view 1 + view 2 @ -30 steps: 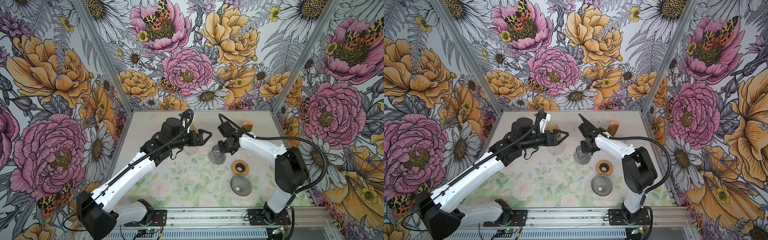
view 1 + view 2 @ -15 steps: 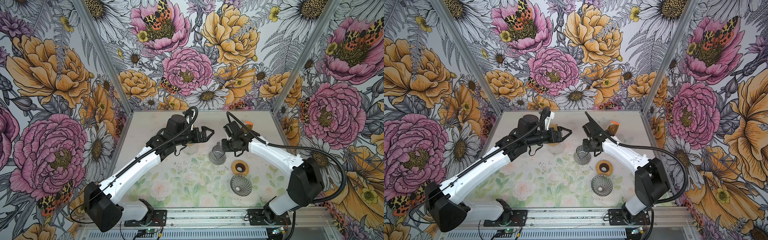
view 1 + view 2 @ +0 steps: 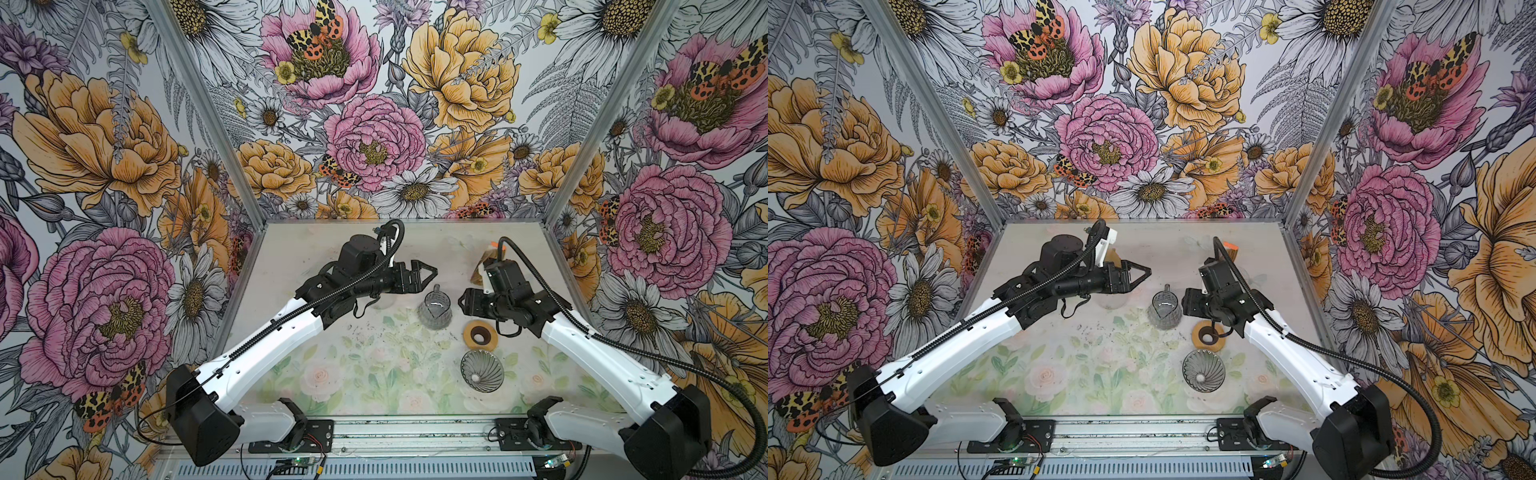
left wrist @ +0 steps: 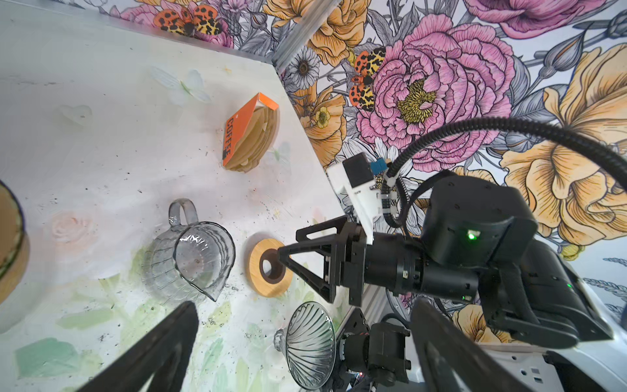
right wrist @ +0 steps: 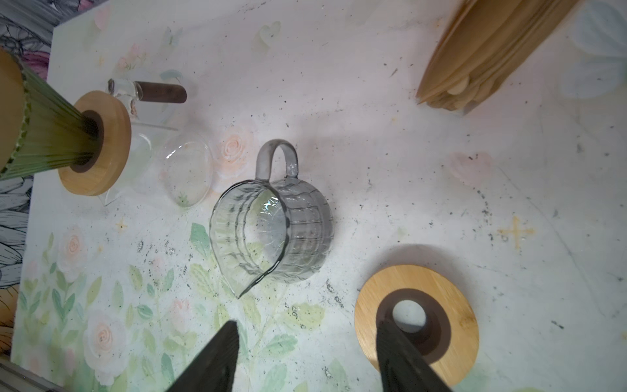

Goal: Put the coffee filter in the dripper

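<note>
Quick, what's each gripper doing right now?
Left gripper: open, holding nothing.
Right gripper: open, holding nothing.

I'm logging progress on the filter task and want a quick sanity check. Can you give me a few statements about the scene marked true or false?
1. A filter sits in the dripper. False: the dripper is empty.
2. The filter pack is orange. True.
3. The right gripper grips the pitcher. False: it is open and holds nothing.
4. The left gripper is open and empty. True.
5. The wooden ring rests on top of the pitcher. False: it lies flat beside the pitcher.
</note>
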### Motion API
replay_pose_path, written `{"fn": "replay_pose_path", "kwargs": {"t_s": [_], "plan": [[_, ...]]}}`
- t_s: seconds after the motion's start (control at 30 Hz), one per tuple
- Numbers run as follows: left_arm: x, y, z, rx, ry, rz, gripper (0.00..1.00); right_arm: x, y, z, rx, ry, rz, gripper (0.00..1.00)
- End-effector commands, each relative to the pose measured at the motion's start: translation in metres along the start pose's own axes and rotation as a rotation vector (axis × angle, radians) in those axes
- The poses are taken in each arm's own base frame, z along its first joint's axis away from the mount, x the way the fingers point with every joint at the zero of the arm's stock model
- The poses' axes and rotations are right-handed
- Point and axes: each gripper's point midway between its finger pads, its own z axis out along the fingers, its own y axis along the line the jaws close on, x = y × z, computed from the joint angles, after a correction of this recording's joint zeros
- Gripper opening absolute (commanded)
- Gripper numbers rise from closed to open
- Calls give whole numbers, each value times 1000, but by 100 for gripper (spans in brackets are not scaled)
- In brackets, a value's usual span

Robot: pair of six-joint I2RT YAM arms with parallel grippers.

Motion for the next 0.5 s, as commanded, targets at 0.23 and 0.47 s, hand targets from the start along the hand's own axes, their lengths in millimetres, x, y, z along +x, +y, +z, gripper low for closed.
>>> {"fn": "replay_pose_path", "kwargs": {"t_s": [0.23, 0.47], "plan": [[24, -9, 46, -6, 53, -29, 99, 30, -45, 0, -43, 52, 221, 80], [58, -15, 98, -33, 152, -76, 99, 41, -69, 7, -105, 67, 325, 80]]}}
